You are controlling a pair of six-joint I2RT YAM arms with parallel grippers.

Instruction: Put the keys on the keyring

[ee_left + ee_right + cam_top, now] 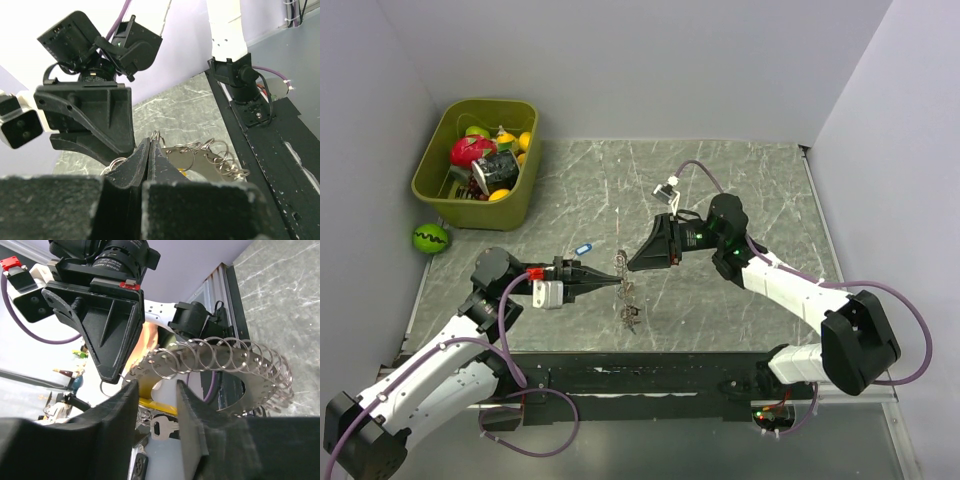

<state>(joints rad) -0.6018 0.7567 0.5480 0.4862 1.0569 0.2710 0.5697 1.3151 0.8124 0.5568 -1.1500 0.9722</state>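
The keyring [624,283] hangs in the air between both grippers. It is a flat metal loop [235,371] edged with several small wire rings [212,152]. My left gripper [151,143] is shut on one of those rings at the loop's edge. A silver key [167,428] with a yellow tag [159,407] dangles below the loop, and more keys [631,318] hang at the bottom. My right gripper [156,386] is open right next to the loop, with its fingers [191,415] either side of the hanging key and touching nothing. A blue-tagged key [584,249] lies on the table.
A green bin [448,190] full of toy fruit and a can stands at the back left. A green ball [430,237] lies beside it. A black strip [650,375] runs along the table's near edge.
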